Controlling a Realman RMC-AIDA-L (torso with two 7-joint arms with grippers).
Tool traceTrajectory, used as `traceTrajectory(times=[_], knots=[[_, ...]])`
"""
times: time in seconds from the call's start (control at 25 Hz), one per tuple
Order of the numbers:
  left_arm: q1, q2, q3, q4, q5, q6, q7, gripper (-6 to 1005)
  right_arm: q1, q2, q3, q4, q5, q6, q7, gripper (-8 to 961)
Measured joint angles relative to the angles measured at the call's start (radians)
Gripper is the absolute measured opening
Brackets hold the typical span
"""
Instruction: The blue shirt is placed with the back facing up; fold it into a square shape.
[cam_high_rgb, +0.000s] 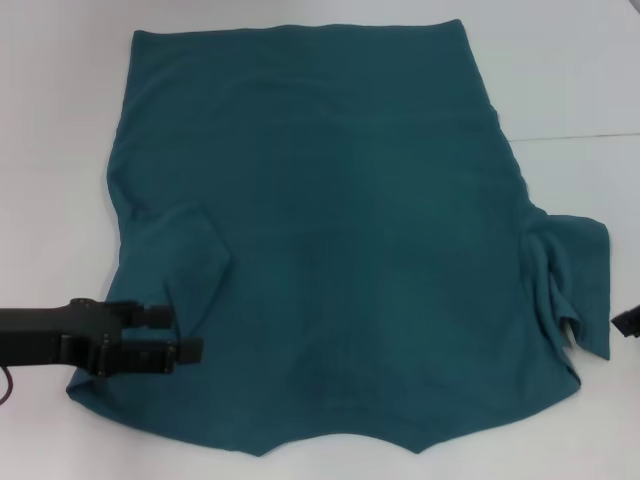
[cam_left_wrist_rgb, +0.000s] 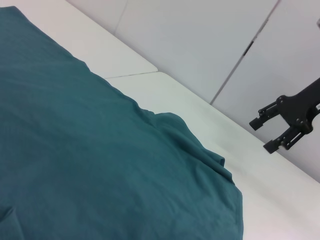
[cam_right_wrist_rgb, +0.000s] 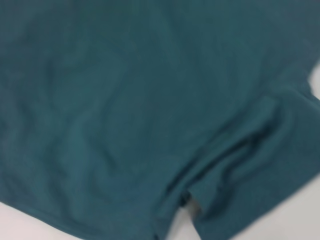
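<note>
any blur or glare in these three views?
Head view: even light, no glare, blue shirt sharp, left gripper crisp over its near left edge. Left wrist view: sharp, right gripper clear with jaws apart. Right wrist view: soft, shirt folds smeared.

Left arm reaches in level from the left edge of the head view, forearm roughly horizontal. Left pincer (cam_high_rgb: 188, 333) points toward the robot's right, its two black fingers (cam_high_rgb: 186, 350) stacked one above the other with a narrow gap showing between them. Right arm sits at the far right edge, barely in frame. Right pincer (cam_left_wrist_rgb: 268, 134) shows in the left wrist view, fingers spread apart with nothing between them.
</note>
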Motion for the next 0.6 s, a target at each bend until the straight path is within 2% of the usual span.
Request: traceTrajectory(times=[0.2,0.6], knots=[[0.008,-0.005,-0.005,-0.001,0.000,-0.006,-0.005,877,-0.043,0.004,-0.110,0.030,-0.017,0.087,0.068,913],[0.021,-0.020,-0.006,-0.018,0.000,-0.034,-0.004,876,-0.061,0.002,-0.192,0.149,-0.021,0.243,0.133,912]])
